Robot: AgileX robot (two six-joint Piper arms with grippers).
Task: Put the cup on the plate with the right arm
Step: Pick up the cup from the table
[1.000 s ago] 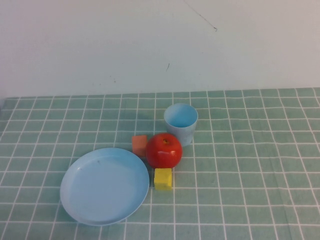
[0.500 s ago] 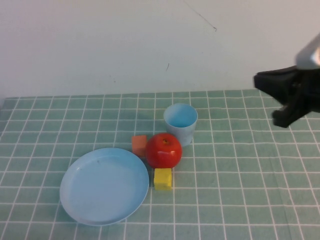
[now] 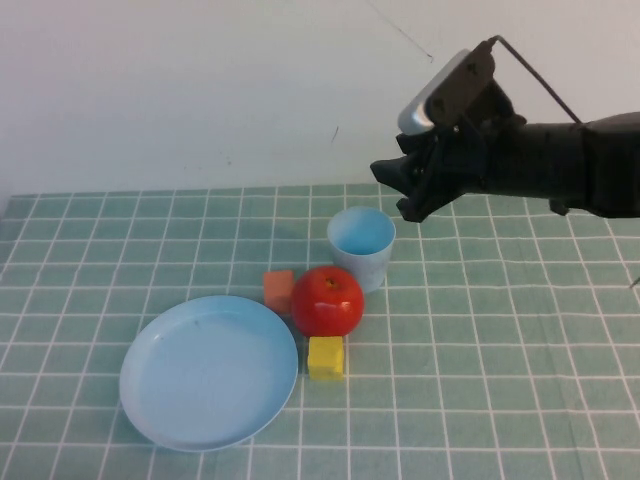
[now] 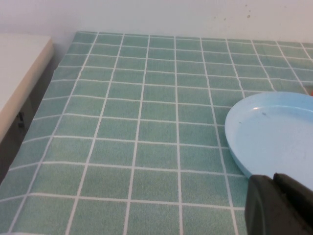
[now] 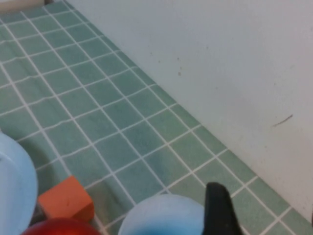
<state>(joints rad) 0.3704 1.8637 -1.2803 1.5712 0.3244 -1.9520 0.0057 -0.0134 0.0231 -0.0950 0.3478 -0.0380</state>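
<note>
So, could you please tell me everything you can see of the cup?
The cup is a small light blue tumbler, plastic-looking, slightly tapered, without a handle. It stands upright and looks empty on the green checked cloth, behind the red apple, which overlaps its lower front. The plate lies apart, nearer and to the left. The right pincer hovers just above its right rim, not gripping it.

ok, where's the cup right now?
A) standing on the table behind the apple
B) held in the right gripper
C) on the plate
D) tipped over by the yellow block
A: the cup stands upright on the table just behind the apple, off the plate; the right gripper hovers above and beside it, not holding it. The left gripper sits near the plate.
</note>
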